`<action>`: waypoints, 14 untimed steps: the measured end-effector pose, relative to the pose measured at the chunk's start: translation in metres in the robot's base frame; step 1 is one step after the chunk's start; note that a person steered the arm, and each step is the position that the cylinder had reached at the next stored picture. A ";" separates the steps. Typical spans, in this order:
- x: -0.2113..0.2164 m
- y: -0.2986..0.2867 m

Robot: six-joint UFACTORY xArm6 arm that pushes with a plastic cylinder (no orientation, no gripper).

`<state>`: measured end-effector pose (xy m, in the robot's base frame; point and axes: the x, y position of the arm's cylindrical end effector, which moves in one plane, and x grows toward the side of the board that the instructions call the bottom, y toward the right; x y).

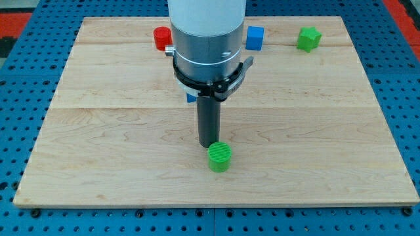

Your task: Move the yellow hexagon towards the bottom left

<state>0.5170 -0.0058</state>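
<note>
Clawless, the rod ends in my tip [209,143], just above-left of the green cylinder [220,156] at lower centre. Red block [161,37], blue cube [254,37], green block [308,39] line the top. Yellow hexagon: not visible. No writing.

Green cylinder [220,157], green block [308,39], blue cube [254,37], red block [161,38], pale wood board [98,144].

My tip [209,143] seems to touch the green cylinder [220,157]
</note>
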 end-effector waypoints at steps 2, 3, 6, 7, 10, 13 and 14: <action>-0.040 0.003; -0.040 0.013; -0.119 0.117; -0.155 0.107; -0.172 0.060; -0.174 -0.007; -0.177 -0.037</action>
<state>0.3404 -0.0426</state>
